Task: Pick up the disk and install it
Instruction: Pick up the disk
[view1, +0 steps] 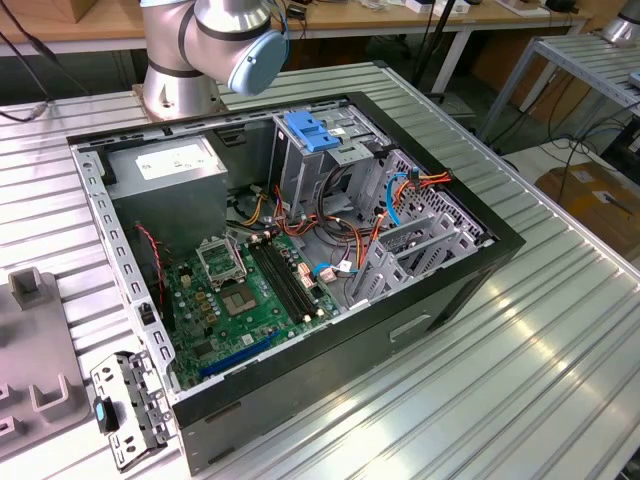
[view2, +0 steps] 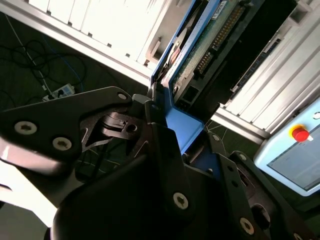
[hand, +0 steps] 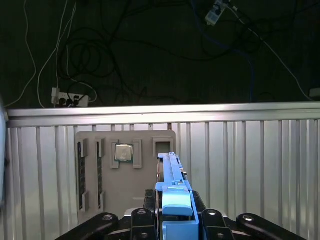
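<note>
Supporting table (view1: 560, 350): ribbed metal, bearing the open computer case (view1: 300, 400).
Grey tray (hand: 145, 195): lies past the disk (hand: 171, 170) in the first wrist view.
Gripper (hand: 177, 215): clamped on the disk.
Disk: edge-on between the jaws, blue-railed.

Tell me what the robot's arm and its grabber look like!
The arm is a chunky silver tube with a round light-blue cap on its joint. The gripper is black, built from flat angular links dotted with shiny round screws.
</note>
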